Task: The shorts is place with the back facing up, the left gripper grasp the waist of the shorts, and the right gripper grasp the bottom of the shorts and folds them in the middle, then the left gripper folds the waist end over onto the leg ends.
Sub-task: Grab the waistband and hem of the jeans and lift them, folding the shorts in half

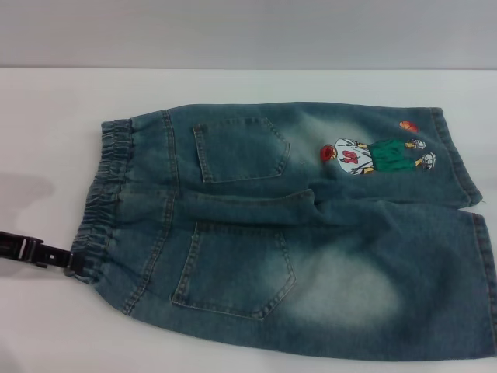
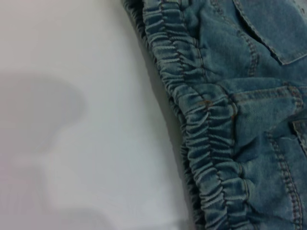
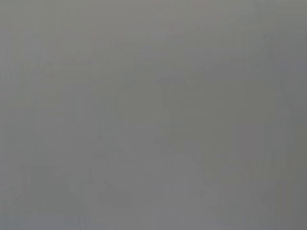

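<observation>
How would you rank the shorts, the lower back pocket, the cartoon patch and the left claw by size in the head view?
Largest to smallest as they look in the head view:
1. shorts
2. lower back pocket
3. cartoon patch
4. left claw, only partly in frame at the waistband, so its rank is unsure.

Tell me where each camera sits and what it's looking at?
Head view: on the robot's head, looking down at the shorts on the white table; the left gripper shows at the waistband.
Left wrist view: on the left arm, facing the waistband, which the head view also shows; no fingers visible.
Right wrist view: plain grey, nothing recognisable.
</observation>
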Robot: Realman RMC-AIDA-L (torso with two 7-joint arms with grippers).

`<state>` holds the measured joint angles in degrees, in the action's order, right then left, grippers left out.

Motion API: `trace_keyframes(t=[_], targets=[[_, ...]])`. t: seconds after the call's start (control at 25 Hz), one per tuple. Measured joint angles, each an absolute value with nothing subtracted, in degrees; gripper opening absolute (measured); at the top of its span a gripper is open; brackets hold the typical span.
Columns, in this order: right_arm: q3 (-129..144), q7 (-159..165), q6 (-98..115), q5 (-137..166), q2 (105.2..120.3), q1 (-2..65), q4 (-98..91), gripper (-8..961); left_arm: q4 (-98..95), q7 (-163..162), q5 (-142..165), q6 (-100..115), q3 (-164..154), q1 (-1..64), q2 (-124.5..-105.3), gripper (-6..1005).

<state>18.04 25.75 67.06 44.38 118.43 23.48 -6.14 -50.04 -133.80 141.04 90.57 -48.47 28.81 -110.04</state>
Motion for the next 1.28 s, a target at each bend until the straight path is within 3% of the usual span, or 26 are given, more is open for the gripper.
trace_keyframes(t=[1.28], targets=[[17.31, 24.95, 66.24, 44.05, 118.02, 23.11, -7.82, 623, -49.3, -135.44, 145.67, 91.21, -48.89, 31.91, -111.71, 837]])
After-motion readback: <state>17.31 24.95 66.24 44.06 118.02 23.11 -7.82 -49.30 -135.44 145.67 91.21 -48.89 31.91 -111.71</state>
